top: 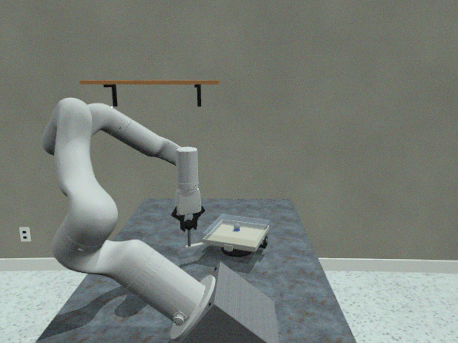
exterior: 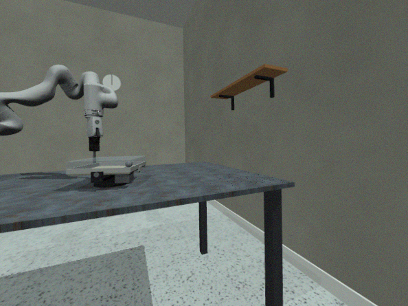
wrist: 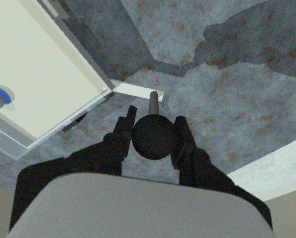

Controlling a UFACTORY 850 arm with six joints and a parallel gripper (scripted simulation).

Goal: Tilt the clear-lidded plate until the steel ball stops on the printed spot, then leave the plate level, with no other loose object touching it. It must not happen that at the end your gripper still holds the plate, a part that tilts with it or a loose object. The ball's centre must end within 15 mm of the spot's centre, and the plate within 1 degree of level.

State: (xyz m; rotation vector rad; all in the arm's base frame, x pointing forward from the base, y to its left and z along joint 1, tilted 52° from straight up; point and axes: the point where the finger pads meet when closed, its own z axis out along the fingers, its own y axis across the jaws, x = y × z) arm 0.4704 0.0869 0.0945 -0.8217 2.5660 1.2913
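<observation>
In the wrist view the plate point(wrist: 45, 75) runs off the left edge, so the steel ball point(wrist: 1, 101) and the blue spot point(wrist: 7, 95) beneath it show only as slivers there. The black knob point(wrist: 153, 137) between the jaws hides where its thin rod point(wrist: 154, 102) joins it. From the exterior view the ball point(exterior: 128, 164) by the plate's rim is too small to place against the spot, which the plate wall hides.
</observation>
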